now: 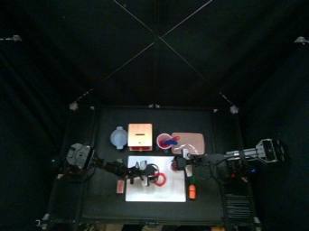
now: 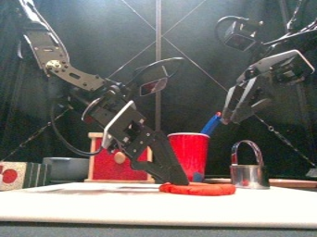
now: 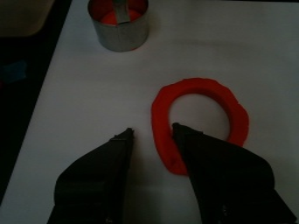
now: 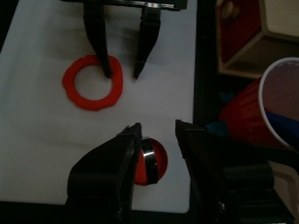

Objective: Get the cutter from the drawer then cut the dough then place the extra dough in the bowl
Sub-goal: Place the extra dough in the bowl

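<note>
Red dough ring lying flat, mid-way along the white cutting board. Left gripper reaching down at its near edge, jaws spread astride the band. Cutter standing on the board to the right, red dough inside. Right gripper hovering over it, jaws spread.

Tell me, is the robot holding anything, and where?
Nothing is held. The left gripper stands open at the rim of the red dough ring; the right gripper hangs open above the round metal cutter.
</note>
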Robot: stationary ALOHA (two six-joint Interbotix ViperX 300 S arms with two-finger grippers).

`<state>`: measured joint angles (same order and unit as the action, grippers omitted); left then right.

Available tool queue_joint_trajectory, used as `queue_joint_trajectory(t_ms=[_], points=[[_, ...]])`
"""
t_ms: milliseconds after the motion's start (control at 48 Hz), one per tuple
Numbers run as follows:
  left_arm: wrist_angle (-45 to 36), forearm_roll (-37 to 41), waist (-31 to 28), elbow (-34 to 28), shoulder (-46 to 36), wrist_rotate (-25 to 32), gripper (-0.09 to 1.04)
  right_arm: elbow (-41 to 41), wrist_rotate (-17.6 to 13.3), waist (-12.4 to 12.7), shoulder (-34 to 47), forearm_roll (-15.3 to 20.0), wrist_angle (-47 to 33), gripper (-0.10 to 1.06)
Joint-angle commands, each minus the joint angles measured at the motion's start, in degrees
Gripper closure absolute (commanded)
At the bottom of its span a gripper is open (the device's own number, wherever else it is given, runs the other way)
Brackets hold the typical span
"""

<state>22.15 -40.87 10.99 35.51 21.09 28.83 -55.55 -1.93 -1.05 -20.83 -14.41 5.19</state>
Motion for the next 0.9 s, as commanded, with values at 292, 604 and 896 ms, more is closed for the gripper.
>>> queue_joint_trajectory(t_ms=[292,604,896], points=[[-0.2,1.6,0.1,0.7,-1.6,0.1,0.37,1.9,0.0,0.4,0.1,0.1,-0.5,0.21],[11.1,3.9,-0.1,7.8,-13.4,0.4,0.37,2.2,0.0,0.6,-0.5,0.1,-0.5,0.21],[21.1,4.0,-4.7,18.1,-30.7,2.4,0.37,2.8,0.1,0.7,-0.4,0.1,-0.5,0.21]])
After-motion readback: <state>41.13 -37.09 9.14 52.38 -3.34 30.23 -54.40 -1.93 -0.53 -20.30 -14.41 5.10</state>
